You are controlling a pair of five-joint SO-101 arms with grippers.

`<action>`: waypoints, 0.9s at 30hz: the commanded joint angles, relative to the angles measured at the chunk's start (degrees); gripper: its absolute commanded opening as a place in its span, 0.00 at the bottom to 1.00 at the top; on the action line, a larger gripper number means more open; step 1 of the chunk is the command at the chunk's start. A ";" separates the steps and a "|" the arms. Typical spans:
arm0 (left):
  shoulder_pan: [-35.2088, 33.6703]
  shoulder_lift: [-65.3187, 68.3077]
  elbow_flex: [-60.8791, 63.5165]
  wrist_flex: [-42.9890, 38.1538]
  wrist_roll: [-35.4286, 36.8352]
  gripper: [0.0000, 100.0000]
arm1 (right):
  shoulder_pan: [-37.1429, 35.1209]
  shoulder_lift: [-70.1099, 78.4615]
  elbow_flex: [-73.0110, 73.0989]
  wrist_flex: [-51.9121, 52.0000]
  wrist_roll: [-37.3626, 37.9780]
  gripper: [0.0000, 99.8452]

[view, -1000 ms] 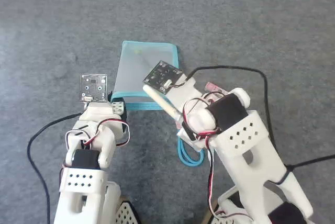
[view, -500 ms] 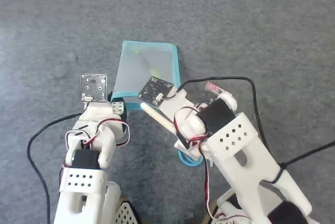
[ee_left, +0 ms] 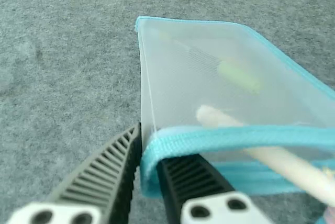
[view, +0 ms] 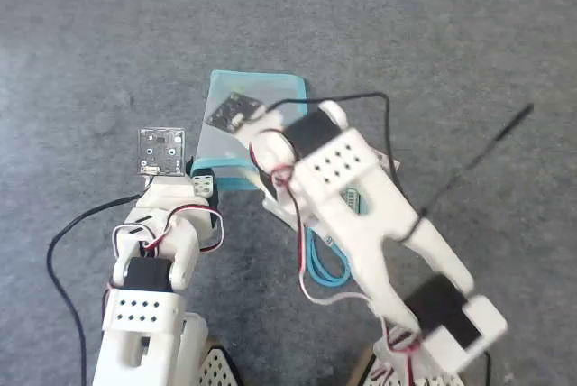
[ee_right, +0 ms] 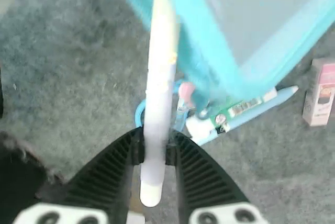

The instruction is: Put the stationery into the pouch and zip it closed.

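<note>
The pouch is clear mesh with teal trim; it lies on the grey mat with its near corner held up. My left gripper is shut on the pouch's near corner beside the mouth. My right gripper is shut on a cream pen, whose tip reaches inside the teal opening. A yellow-green item lies within the pouch. The right arm stretches over the pouch and hides part of its right side in the high view.
A pink eraser, a light-blue pen and a blue cord loop lie on the mat just outside the pouch's mouth, under the right arm. Grey mat stretches bare to the left and far side.
The right arm has swung forward and left over the pouch, carrying the cream pen's tip into the mouth. The left arm has kept still, holding the corner.
</note>
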 commanded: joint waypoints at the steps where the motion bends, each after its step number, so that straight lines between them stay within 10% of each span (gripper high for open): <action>1: 0.35 0.26 -0.66 -2.29 -0.88 0.01 | 3.03 3.74 -10.20 2.15 -3.52 0.01; 27: 0.44 0.26 -0.66 -2.29 -0.88 0.01 | -0.57 12.53 -27.34 2.07 -4.40 0.21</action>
